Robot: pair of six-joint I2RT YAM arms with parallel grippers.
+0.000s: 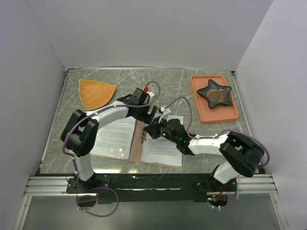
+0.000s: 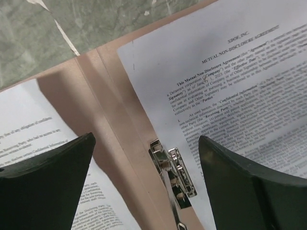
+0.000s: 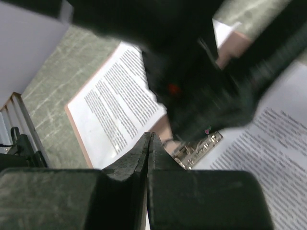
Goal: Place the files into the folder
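Note:
The pinkish-brown folder (image 1: pixel 137 145) lies open near the table's front. One printed sheet (image 1: pixel 112 136) lies on its left half and another sheet (image 1: pixel 163 149) on its right half. A metal clip (image 2: pixel 175 175) sits by the spine on the right half. My left gripper (image 1: pixel 156 115) is open and empty, hovering over the spine and clip; its view shows the folder (image 2: pixel 110 110) and both sheets (image 2: pixel 230 81). My right gripper (image 1: pixel 148 130) is shut and empty, its tip (image 3: pixel 149 137) just above the folder beside the clip (image 3: pixel 199 148), close to the left gripper.
An orange fan-shaped plate (image 1: pixel 96 92) lies at the back left. A salmon tray (image 1: pixel 211 116) holding a dark star-shaped dish (image 1: pixel 214 93) stands at the back right. White walls enclose the table on three sides.

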